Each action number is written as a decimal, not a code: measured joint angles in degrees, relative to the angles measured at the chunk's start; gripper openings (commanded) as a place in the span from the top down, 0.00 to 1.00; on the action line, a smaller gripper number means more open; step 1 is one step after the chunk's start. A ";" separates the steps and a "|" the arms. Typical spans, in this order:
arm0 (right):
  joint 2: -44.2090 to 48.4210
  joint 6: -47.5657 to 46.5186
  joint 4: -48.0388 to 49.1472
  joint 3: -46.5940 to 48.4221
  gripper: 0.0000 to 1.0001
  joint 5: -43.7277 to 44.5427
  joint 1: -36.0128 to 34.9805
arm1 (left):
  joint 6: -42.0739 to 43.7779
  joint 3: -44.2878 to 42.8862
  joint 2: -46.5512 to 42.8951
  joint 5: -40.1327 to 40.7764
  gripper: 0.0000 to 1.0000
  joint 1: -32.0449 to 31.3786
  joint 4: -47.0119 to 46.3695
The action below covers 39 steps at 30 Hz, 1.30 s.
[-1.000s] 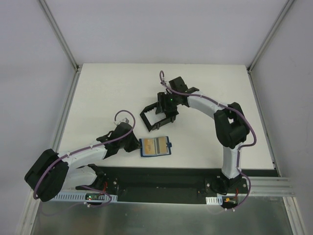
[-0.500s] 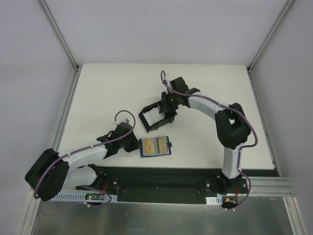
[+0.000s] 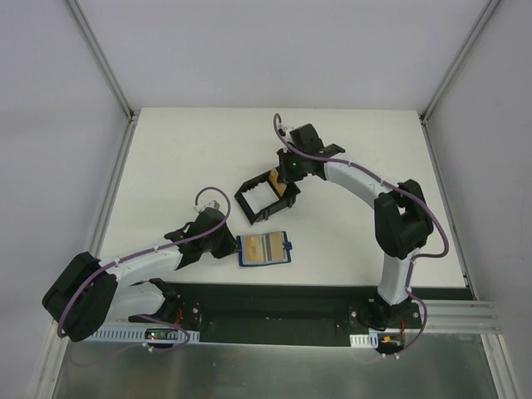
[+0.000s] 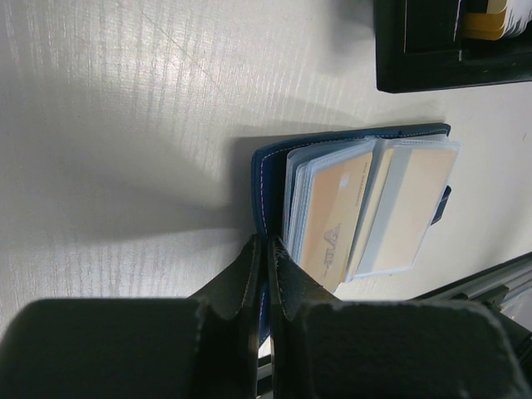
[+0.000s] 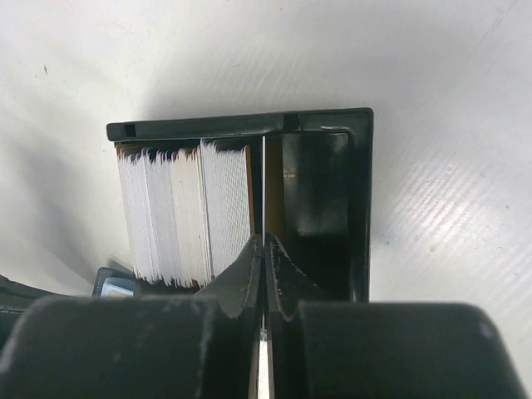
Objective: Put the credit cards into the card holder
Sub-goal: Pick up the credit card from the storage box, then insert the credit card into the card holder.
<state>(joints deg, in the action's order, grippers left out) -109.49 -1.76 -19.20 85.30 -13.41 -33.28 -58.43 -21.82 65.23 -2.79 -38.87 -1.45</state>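
Wallet [image 3: 264, 248] lies open on the table [image 3: 183, 150], near edge, about centre, inside face up. Two tan cards [image 4: 332, 220] sit in its slots, side by side and overlapping, behind clear sleeves. Navy cover shows along the left and far edges.

Left gripper [image 4: 264, 245]: low, reaching in from the left. Fingers pressed together on the wallet's left edge, with the navy rim pinched between the tips.

Box [image 3: 258, 202]: a black open frame, just beyond the wallet, apart from it and turned at an angle. The right wrist view shows a stack of whitish cards [image 5: 183, 208] standing on edge in one half of it. The other half is dark, and I cannot tell its contents.

Right gripper [image 5: 263, 245]: over the far right corner of the box, arm arcing in from the right. Fingers closed on a single card [image 3: 278, 180]. It reads as a thin pale line between the tips in the wrist view and as a tan face from above. The card stands at the end of the stack, against the frame's middle divider. Whether it is clear of the frame, I cannot tell.
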 measured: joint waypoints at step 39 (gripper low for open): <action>21.29 16.57 44.96 -40.02 0.99 37.81 -36.96 | -4.15 3.23 -13.07 -7.19 1.00 0.00 0.87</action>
<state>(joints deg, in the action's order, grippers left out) -88.20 14.81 25.76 45.28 24.40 -70.24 -62.59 -18.59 52.16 -9.98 -38.87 -0.58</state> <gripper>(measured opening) 0.009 0.008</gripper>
